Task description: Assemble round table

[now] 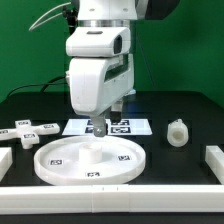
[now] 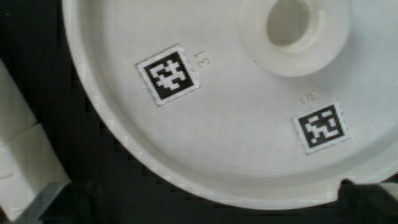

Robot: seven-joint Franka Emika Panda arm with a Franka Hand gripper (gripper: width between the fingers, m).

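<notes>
The large rimmed round disc (image 1: 88, 162) is seen lying flat at the lower centre of the exterior view, and the gripper (image 1: 101, 127) is held just above its far rim. Nothing is seen held, and how far the fingers are parted cannot be told. An early step is judged to be in hand, as the short cylindrical leg (image 1: 177, 132) stands unjoined at the right. Next, a careful descent onto the rim is called for.

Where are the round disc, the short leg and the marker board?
round disc (image 1: 68, 168): exterior view, bare top surface.
short leg (image 1: 177, 132): exterior view, its side wall.
marker board (image 1: 143, 124): exterior view, white margin beside a tag.
</notes>
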